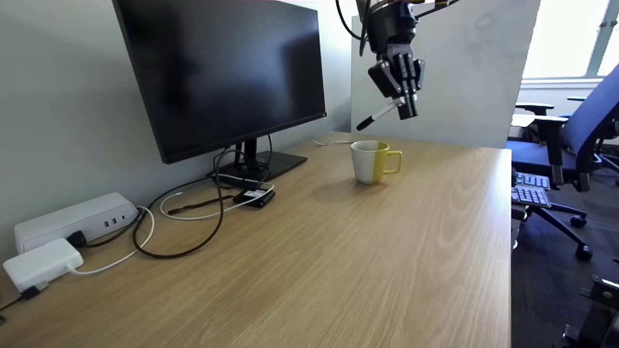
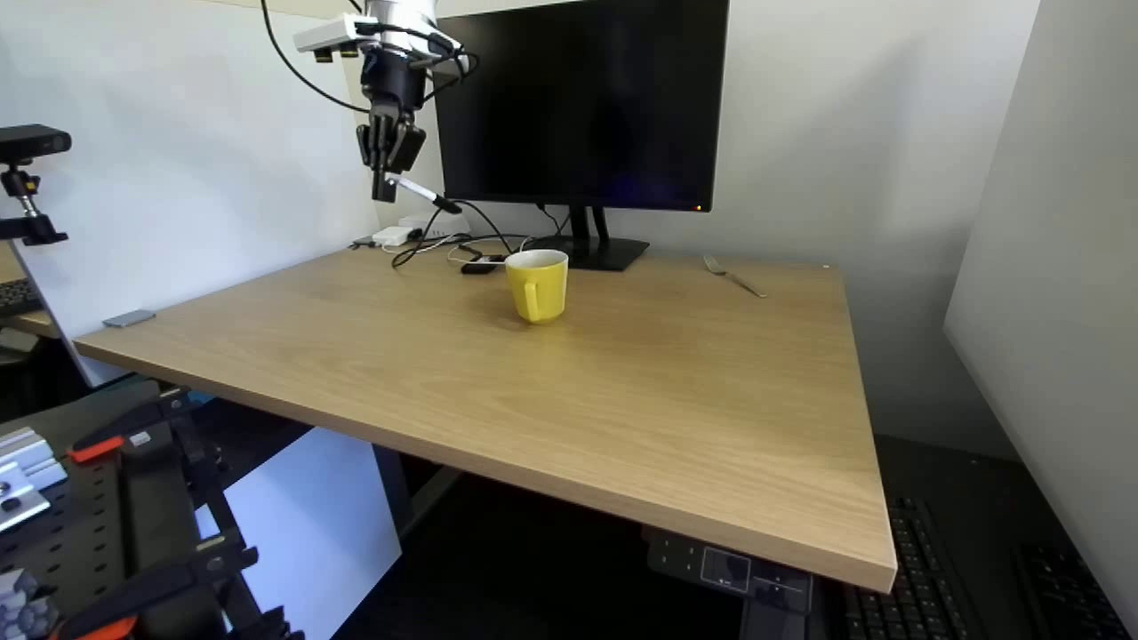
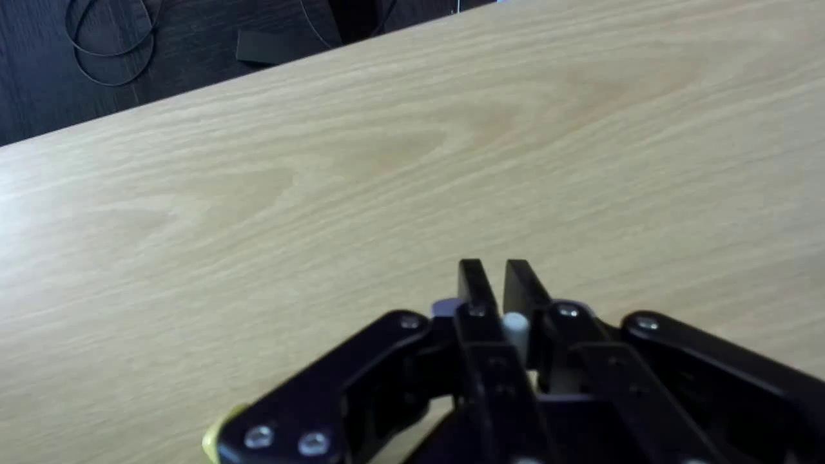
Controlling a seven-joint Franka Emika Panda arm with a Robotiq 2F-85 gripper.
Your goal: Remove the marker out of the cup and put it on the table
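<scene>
One thin white marker (image 1: pixel 386 111) with a black end is counted, plus one grey-white and yellow mug (image 1: pixel 366 164). One light wood-grain table (image 2: pixel 444 356) is seen, and one black robot gripper (image 3: pixel 495 265) with two fingers (image 3: pixel 475 283). One big black monitor (image 2: pixel 578 107), one silver metal fork (image 2: pixel 736 281) and at least one blue office chair (image 1: pixel 592 116) get added too. Boxes are tallied at three, btw: one long white box with ports (image 1: pixel 72 224), one flat white box (image 1: pixel 43 263), one little black box with a pale label (image 1: pixel 261 200). Black and white cables (image 1: pixel 167 256) are too tangled to be counted. Three dark keyboards (image 2: pixel 911 560) can be made out in an exterior view.
</scene>
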